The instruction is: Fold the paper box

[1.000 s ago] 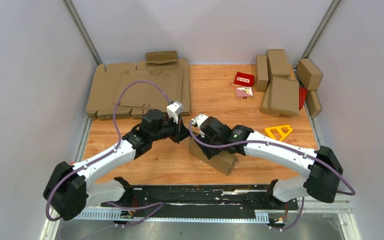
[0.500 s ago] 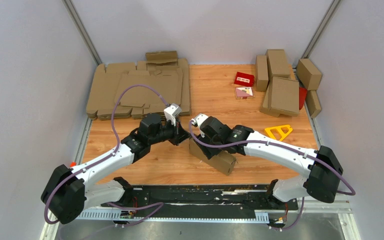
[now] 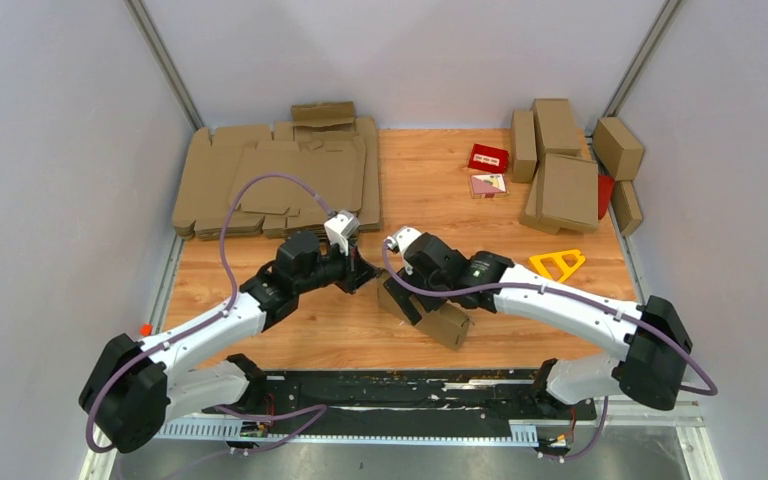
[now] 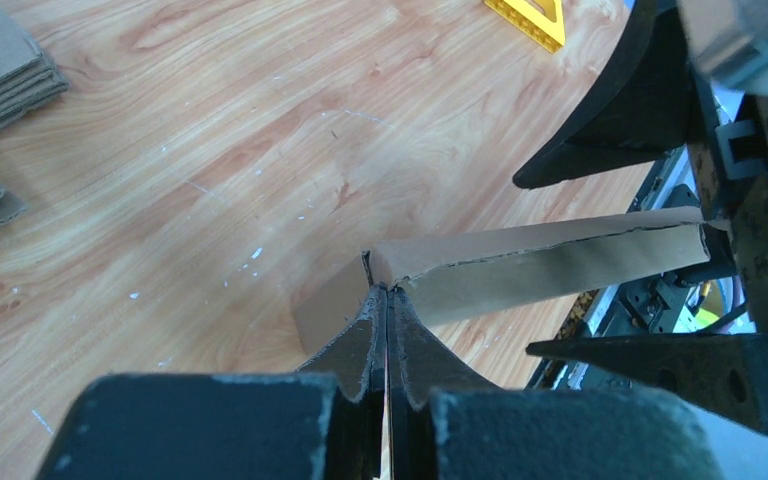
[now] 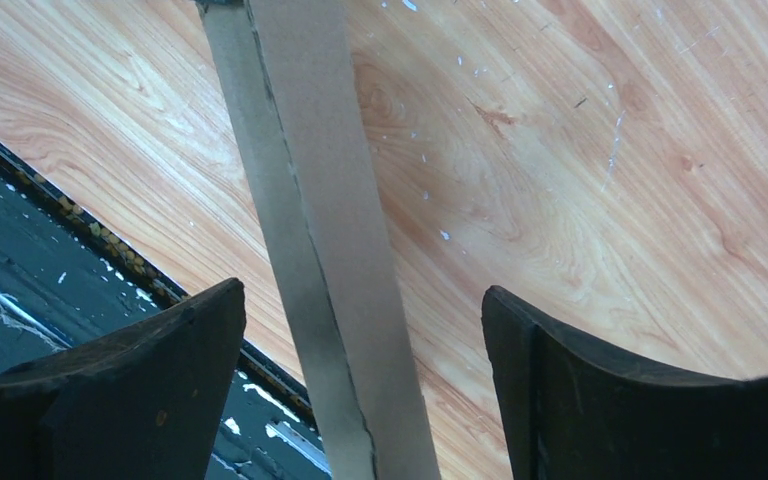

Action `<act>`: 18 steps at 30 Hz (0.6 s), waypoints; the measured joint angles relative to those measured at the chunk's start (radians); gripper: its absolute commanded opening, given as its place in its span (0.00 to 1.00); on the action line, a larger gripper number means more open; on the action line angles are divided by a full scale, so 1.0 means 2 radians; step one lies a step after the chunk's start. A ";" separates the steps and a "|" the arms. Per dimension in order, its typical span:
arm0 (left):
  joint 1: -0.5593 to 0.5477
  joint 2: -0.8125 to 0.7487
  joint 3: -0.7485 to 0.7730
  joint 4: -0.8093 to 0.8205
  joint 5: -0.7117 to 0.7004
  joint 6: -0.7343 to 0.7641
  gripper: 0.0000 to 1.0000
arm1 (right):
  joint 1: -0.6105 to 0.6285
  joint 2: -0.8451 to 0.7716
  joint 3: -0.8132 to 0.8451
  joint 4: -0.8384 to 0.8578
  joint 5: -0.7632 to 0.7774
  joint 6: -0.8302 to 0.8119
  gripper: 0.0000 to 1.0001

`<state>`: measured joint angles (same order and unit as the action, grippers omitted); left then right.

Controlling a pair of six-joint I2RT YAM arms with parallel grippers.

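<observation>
The paper box (image 3: pixel 447 322), a shallow brown cardboard mailer, stands tilted on the wooden table near the front middle. My left gripper (image 3: pixel 367 277) is shut, and its tips touch the box's left corner. In the left wrist view the shut gripper (image 4: pixel 386 292) meets the corner of the box (image 4: pixel 550 258), whose top edge runs off to the right. My right gripper (image 3: pixel 406 296) is open over the box's left end. In the right wrist view the open gripper (image 5: pixel 362 335) straddles a raised wall of the box (image 5: pixel 310 170), touching it with neither finger.
A thick pile of flat brown blanks (image 3: pixel 270 175) lies at the back left. Several folded boxes (image 3: pixel 565 170) are stacked at the back right, with a small red carton (image 3: pixel 488 157) beside them. A yellow triangle (image 3: pixel 557 263) lies right of the box. A black strip (image 3: pixel 400 385) runs along the table's near edge.
My left gripper has moved a little nearer and lower, against the box's left corner. My right gripper has opened wider over the box's left end.
</observation>
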<state>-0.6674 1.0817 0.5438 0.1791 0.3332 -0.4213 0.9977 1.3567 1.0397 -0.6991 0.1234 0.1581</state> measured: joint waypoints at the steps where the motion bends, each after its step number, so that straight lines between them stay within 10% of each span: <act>1: 0.000 -0.003 0.000 -0.003 -0.002 0.000 0.00 | 0.000 -0.005 -0.002 0.000 0.001 0.001 0.93; 18: -0.006 -0.022 0.000 -0.031 -0.021 0.000 0.00 | -0.011 -0.119 -0.066 -0.028 0.016 0.029 0.89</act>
<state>-0.6785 1.0370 0.5438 0.1177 0.2916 -0.4217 0.9764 1.1194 0.9077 -0.7551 0.1551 0.2165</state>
